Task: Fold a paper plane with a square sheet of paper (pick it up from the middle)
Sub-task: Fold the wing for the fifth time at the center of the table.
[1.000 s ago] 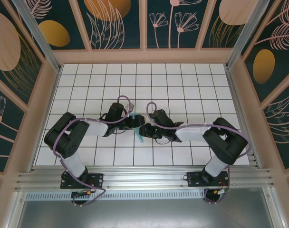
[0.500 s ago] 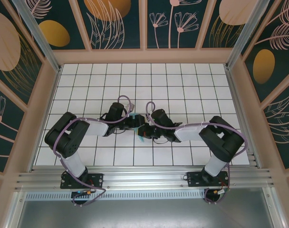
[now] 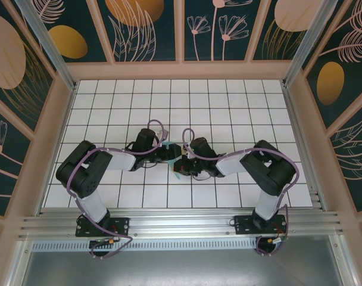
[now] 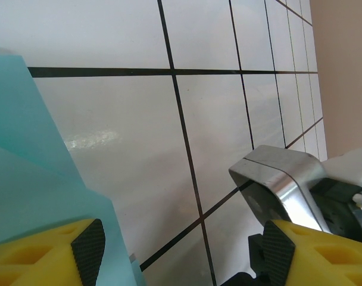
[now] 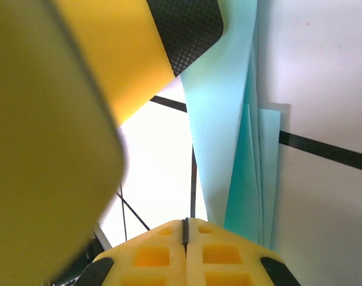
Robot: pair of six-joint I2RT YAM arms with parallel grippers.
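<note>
White tiled table with a black grid fills the floor of a pale wooden frame, and dark teal panels painted with leaves and orange ovals stand behind it. From the near rail, 2 black-and-white arms reach inward: the left arm and the right arm bend at the elbow and meet nose to nose at the table's middle.

Between their tips lies the sheet of paper, light turquoise, folded into several narrow layers and resting on the tiles. The right wrist view shows the layers fanned slightly and running down just beside the right gripper. Its 2 yellow fingers are pressed flat together along a thin seam; I cannot tell whether any paper is nipped there.

The left gripper stands wide apart, bare tile showing between its black-tipped fingers. The paper lies against the left one.
</note>
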